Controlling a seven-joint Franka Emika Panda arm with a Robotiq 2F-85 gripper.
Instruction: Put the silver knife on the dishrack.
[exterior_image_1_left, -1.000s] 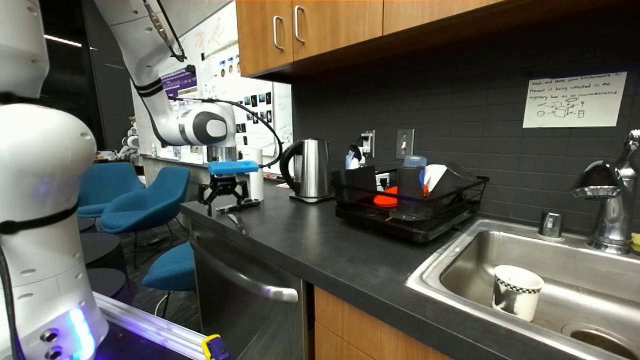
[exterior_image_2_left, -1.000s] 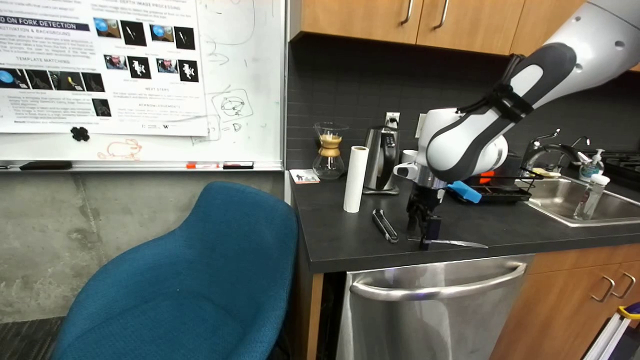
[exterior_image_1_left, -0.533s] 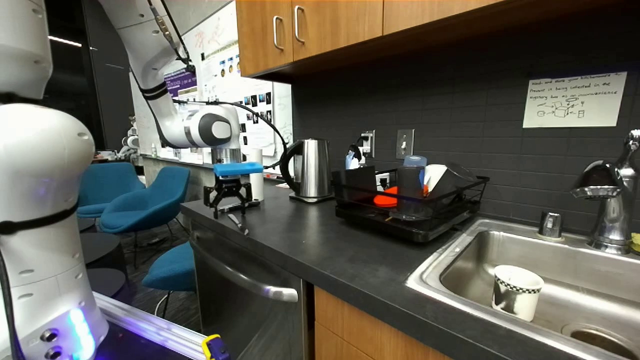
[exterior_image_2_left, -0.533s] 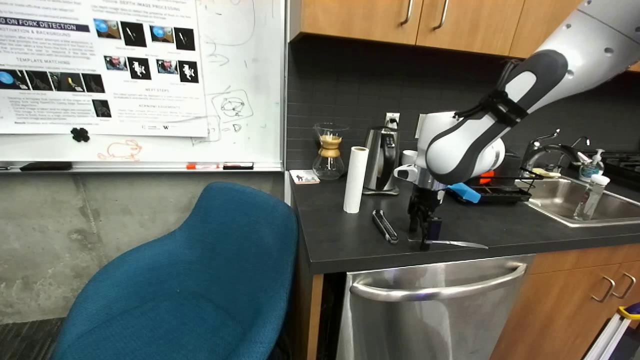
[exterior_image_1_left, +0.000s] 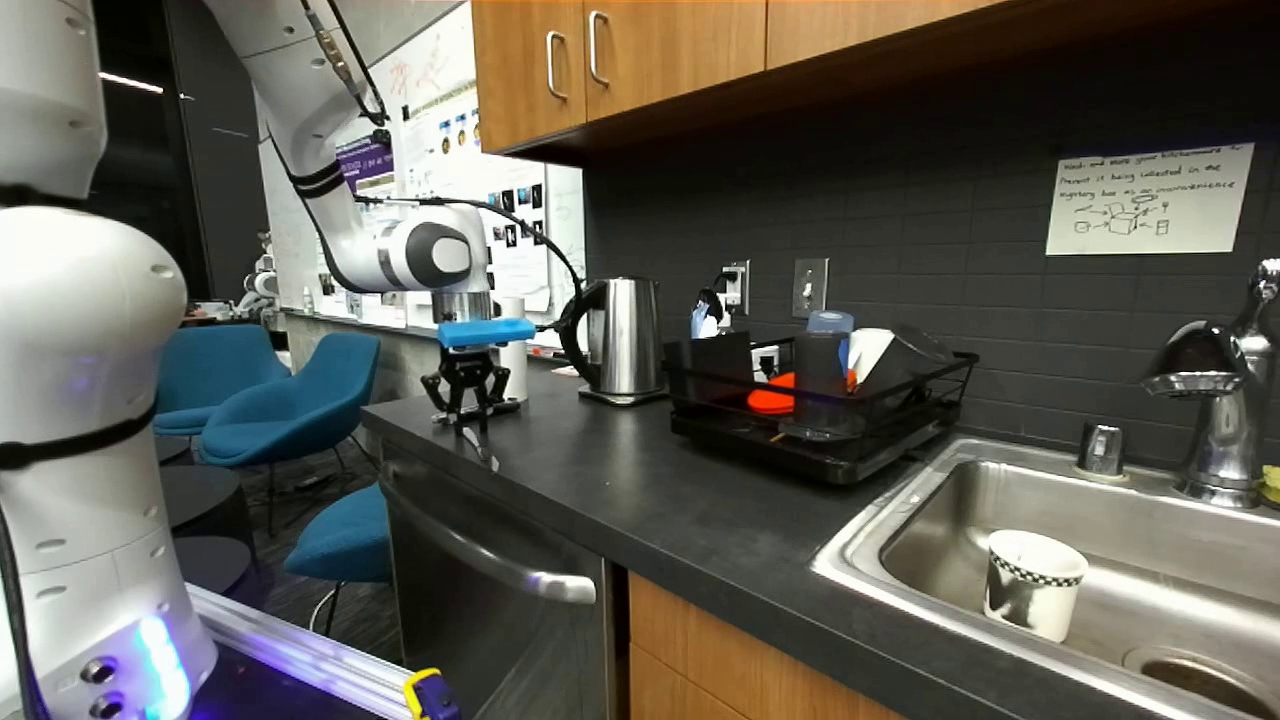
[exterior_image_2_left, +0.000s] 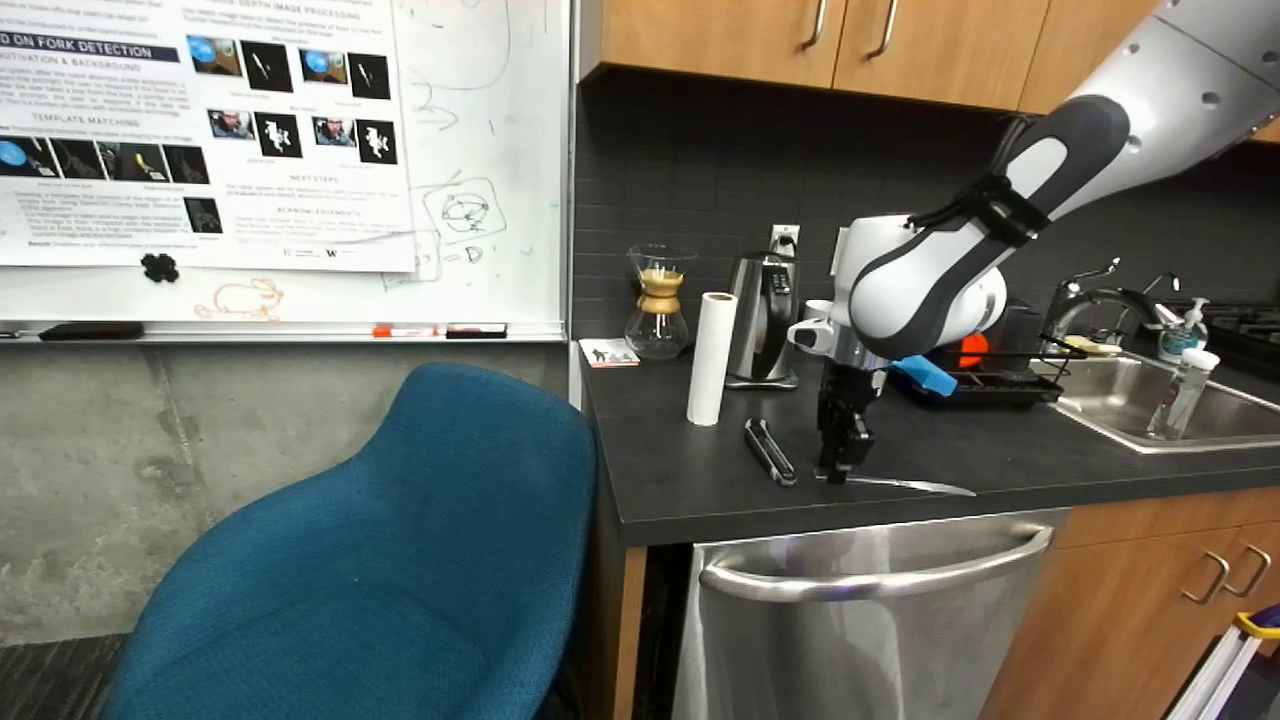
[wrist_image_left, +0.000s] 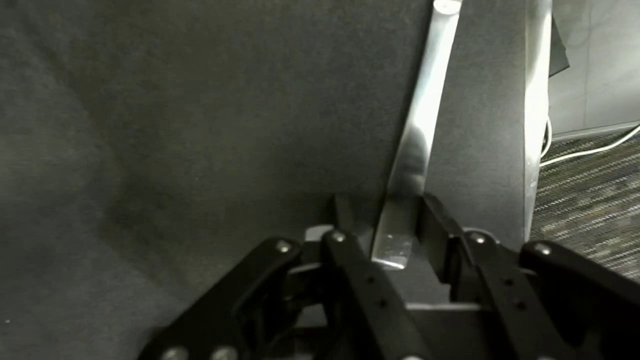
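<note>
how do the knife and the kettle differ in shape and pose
The knife lies on the counter, while the kettle stands upright.
The knife is a long, narrow strip; the kettle is far bulkier and black-handled.
The gripper straddles the knife, whereas the kettle stands apart from it.
Both look silvery and shiny, and both are on the same counter.

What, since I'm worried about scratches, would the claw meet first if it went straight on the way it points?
Most likely the counter: the claw points down at it, with the knife lying between its jaws. Depth is unclear, so contact can't be ruled out.
</note>
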